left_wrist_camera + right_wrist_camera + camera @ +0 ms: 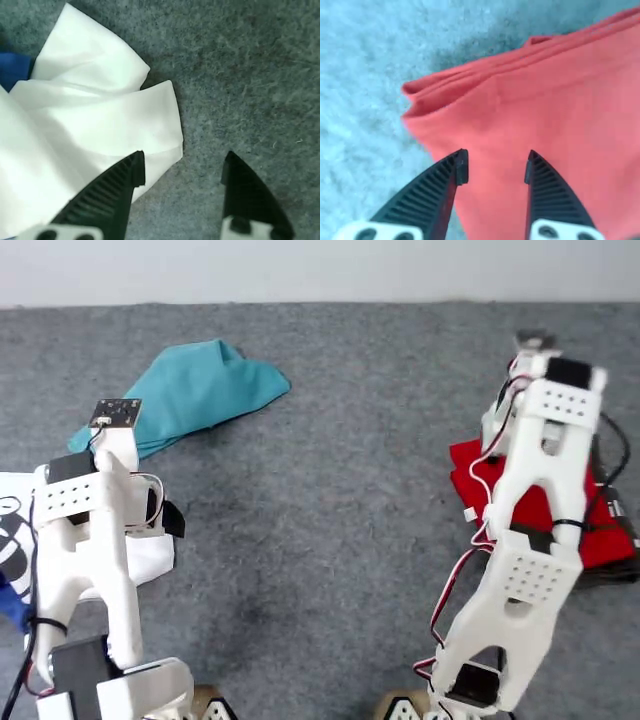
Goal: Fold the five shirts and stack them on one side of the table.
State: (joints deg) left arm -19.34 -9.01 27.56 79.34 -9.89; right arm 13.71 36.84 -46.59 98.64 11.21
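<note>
Black ribbed fingers of the left claw (184, 160) stand released, spread wide. One finger hangs over the folded-over edge of the white shirt (100, 115) and the other over bare grey table (250, 75). In the high view this shirt lies at the left edge of the frame, under the left arm, rumpled and only loosely doubled. A scrap of blue cloth (12, 70) shows beside it.

The right claw (496, 160) is also released, its fingers parted above the red shirt (545, 100). That shirt lies at the right edge of the high view and looks folded into layers. It seems to rest on something dark, though what that is cannot be made out. A teal shirt (195, 390) lies crumpled in the upper left, partly under the left arm.

By my reading the red shirt is already on the stack and the white one is the shirt in hand. The next move calls for the left claw to drop onto that edge and pinch the cloth, not the table. The layers may slip apart when lifted.
</note>
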